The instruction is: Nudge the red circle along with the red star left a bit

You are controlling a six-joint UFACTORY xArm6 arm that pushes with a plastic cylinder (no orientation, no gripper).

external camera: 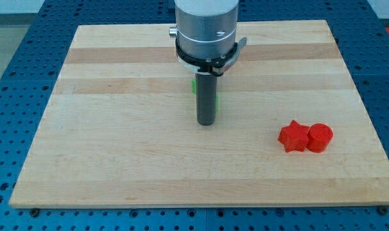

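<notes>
The red star lies on the wooden board toward the view's right, below the middle. The red circle touches its right side. My tip stands near the board's centre, well to the left of the red star and a little higher in the view. A green block is mostly hidden behind the rod; its shape cannot be made out.
The wooden board lies on a blue perforated table. The arm's silver wrist hangs over the board's top centre.
</notes>
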